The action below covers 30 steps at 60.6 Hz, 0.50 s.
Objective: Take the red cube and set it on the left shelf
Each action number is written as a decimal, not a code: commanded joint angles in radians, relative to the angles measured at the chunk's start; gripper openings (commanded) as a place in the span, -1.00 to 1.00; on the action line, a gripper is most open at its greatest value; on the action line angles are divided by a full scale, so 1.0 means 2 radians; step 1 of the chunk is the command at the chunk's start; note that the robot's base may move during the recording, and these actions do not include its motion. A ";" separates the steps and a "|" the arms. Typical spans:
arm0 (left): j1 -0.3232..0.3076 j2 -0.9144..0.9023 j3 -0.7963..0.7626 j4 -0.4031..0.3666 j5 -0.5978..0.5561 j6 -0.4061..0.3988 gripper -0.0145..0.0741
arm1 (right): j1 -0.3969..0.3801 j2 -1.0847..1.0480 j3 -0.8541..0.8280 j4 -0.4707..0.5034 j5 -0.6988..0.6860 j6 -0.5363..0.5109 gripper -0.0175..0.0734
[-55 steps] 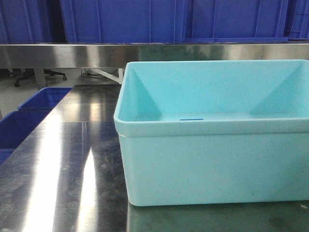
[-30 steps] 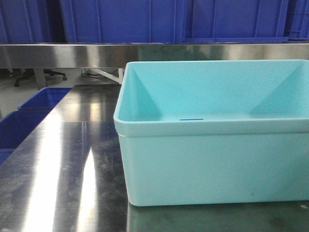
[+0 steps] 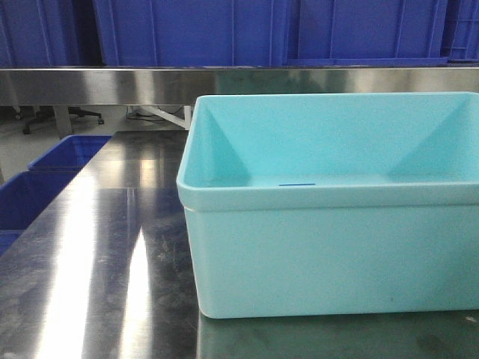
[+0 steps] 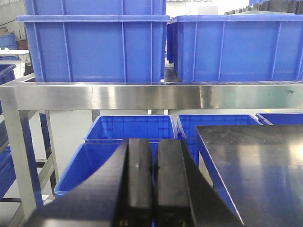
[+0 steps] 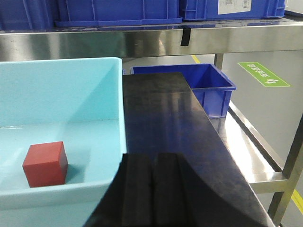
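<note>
The red cube [image 5: 45,164] is sitting inside the tub [image 5: 61,75] near its near wall, awaiting pickup, while the right gripper [image 5: 152,189], fingers pressed together on nothing, is hovering just right of the tub and the left gripper [image 4: 152,184], likewise closed and empty, is idling well left of it, facing the shelf [image 4: 142,96].

This is a warehouse: blue crates [image 4: 94,52] on steel racking [image 4: 142,96], green floor marking [image 5: 263,74].

Bright, even light from overhead lays long white streaks of glare down the steel worktop [image 3: 90,254], while the turquoise tub [image 3: 329,254] is softly lit, with faint shading in its corners. Close to the wrist cameras, the left tool [image 4: 154,146] and right tool [image 5: 152,161] look dark and slightly soft.
</note>
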 commanded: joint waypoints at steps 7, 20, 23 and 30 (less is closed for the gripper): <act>-0.002 -0.008 0.012 0.000 -0.043 0.000 -0.44 | 0.001 -0.011 -0.008 -0.006 -0.044 -0.002 -0.51; -0.002 -0.008 0.012 0.000 -0.043 0.000 -0.44 | 0.001 -0.011 -0.008 -0.006 -0.049 -0.002 -0.51; -0.002 -0.008 0.012 0.000 -0.043 0.000 -0.44 | 0.001 -0.011 -0.008 -0.006 -0.055 -0.002 -0.51; -0.002 -0.008 0.012 0.000 -0.043 0.000 -0.44 | 0.002 -0.011 -0.008 -0.006 -0.070 -0.002 -0.51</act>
